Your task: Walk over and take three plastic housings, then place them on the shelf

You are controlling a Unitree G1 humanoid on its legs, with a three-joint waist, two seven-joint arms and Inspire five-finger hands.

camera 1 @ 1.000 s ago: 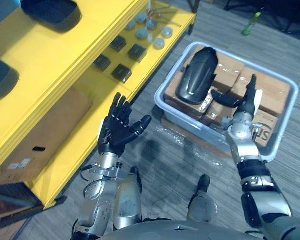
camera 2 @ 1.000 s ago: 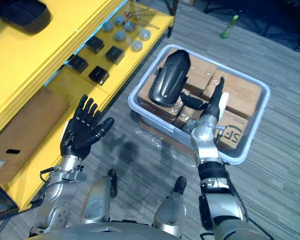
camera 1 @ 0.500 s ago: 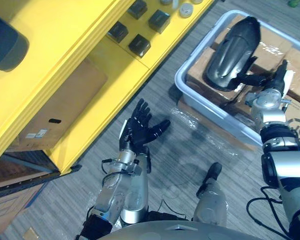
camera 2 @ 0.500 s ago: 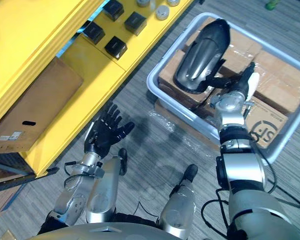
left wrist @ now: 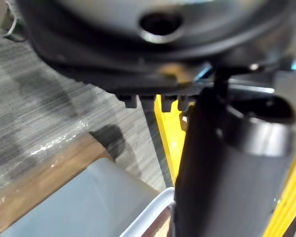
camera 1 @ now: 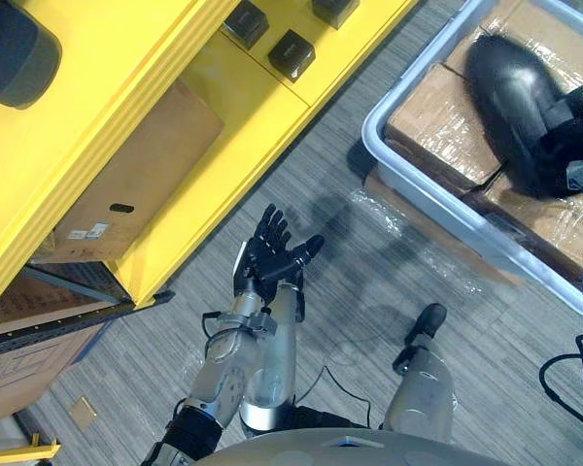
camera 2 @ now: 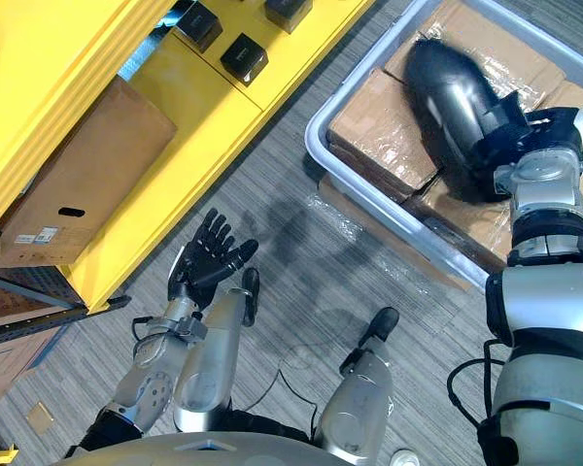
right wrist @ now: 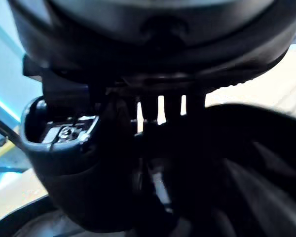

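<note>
Grey carpet separates the yellow shelf (camera 2: 97,58), upper left, from the bin (camera 2: 369,194), upper right. Right hand (camera 2: 513,136) clasps the housing (camera 2: 447,87) over the bin's boxes (camera 2: 379,136). Left hand (camera 2: 202,270) is spread, empty. This looks like the pickup step; next, lift clear and turn shelfward.

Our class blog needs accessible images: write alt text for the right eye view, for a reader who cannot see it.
The robot's right hand grips a black housing over the cardboard boxes in a grey bin. Its left hand is open, held over the grey carpet beside a yellow shelf with small black boxes on it.
</note>
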